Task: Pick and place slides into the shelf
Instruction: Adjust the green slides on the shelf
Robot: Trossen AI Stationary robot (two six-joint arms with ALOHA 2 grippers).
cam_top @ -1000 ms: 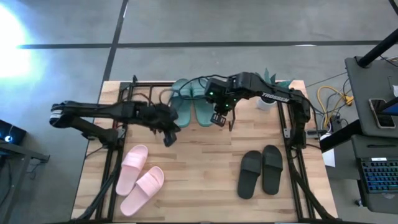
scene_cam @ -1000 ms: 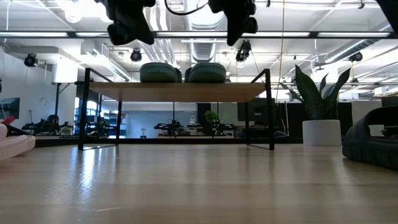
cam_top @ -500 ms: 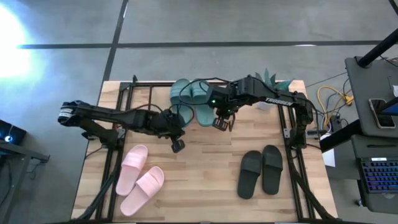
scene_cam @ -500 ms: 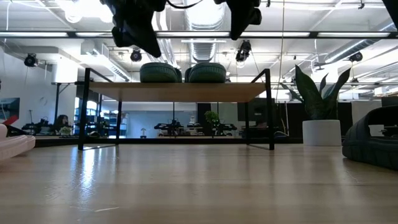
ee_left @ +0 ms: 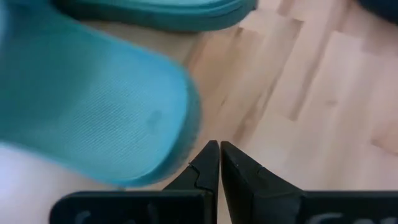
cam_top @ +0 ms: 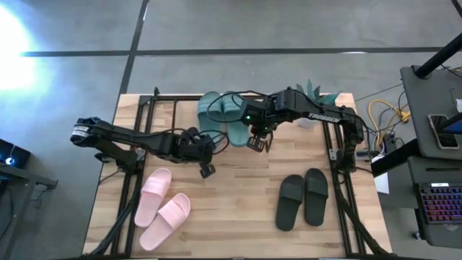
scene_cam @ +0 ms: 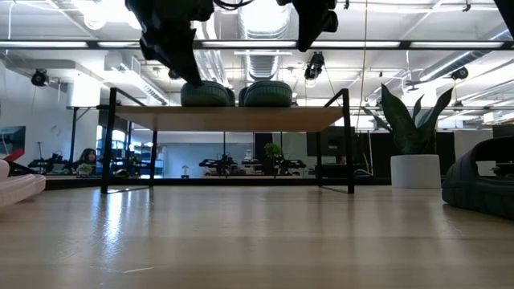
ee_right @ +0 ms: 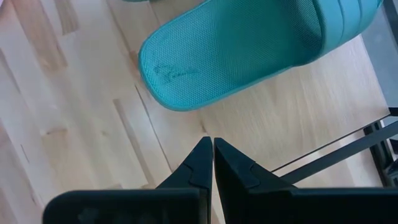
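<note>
Green slides (cam_top: pixel 225 115) lay on the shelf (scene_cam: pixel 229 118), just beyond both empty grippers, left (ee_left: pixel 219 163) and right (ee_right: pixel 207 158), each with fingers pressed together.

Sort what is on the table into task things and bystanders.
Task things: green slides on the shelf; pink slides; black slides; left gripper and right gripper, both shut and empty.

Bystanders: potted plant; yellow cables; keyboard.
</note>
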